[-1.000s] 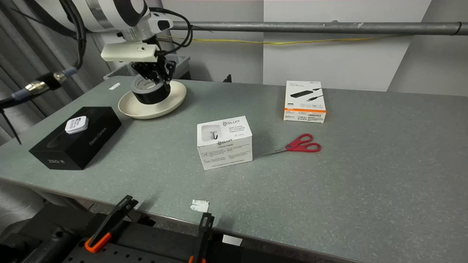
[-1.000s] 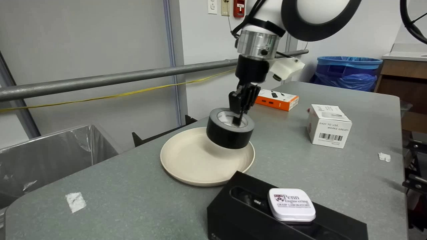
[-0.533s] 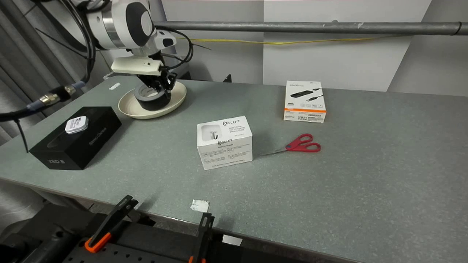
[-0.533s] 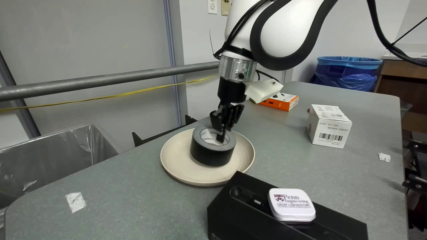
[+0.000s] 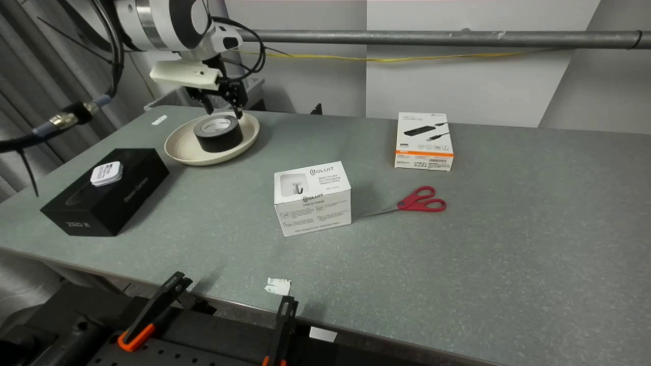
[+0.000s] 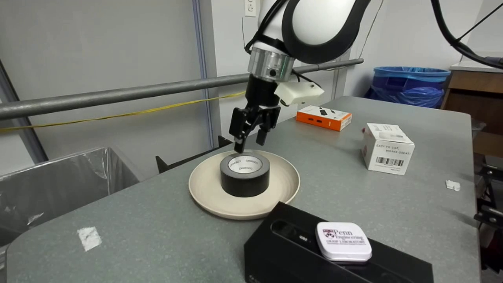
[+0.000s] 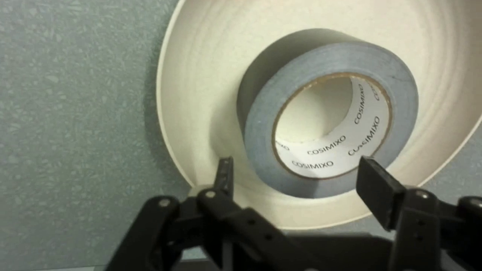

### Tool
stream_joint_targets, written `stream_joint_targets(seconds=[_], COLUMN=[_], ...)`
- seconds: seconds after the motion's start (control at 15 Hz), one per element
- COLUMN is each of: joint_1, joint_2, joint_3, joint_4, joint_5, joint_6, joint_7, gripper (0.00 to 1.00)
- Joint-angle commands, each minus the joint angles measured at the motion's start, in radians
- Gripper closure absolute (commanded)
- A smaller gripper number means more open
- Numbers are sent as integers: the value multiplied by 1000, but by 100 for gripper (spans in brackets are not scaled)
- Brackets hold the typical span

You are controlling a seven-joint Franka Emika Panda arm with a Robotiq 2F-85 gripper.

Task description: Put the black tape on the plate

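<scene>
The black tape (image 6: 244, 185) lies flat on the cream plate (image 6: 207, 188), its hollow centre facing up; the tape (image 5: 218, 144) and plate (image 5: 179, 146) show in both exterior views. Just above and slightly behind the roll hangs my gripper (image 6: 250, 146), its fingers spread wide with nothing held. In the wrist view the tape (image 7: 263, 143) sits inside the rim of the plate (image 7: 196, 94), ahead of the gripper (image 7: 296, 159). The right fingertip overlaps the roll's edge in that view, while the left one shows against bare plate.
A black box (image 6: 271, 247) with a white tin (image 6: 344, 241) on top stands close to the plate. Farther along the table are a white box (image 5: 313, 201), red scissors (image 5: 422, 199) and an orange-and-white box (image 5: 423, 138). A clear-lined bin (image 6: 70, 184) stands beside the table.
The gripper came down with the tape to the plate, opened and let it go, then rose a little. The tape has moved from above the plate onto it.
</scene>
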Motion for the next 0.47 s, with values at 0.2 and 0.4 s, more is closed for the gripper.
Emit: stream_joint_targets(seconds=[0.2, 0.4], joint_1=[7, 6], joint_2=[-32, -39], joint_3=[-11, -11], joint_4=[0, -2], joint_5=[38, 38], joint_6=[-3, -3], joint_7=[-10, -10], gripper=[0, 0])
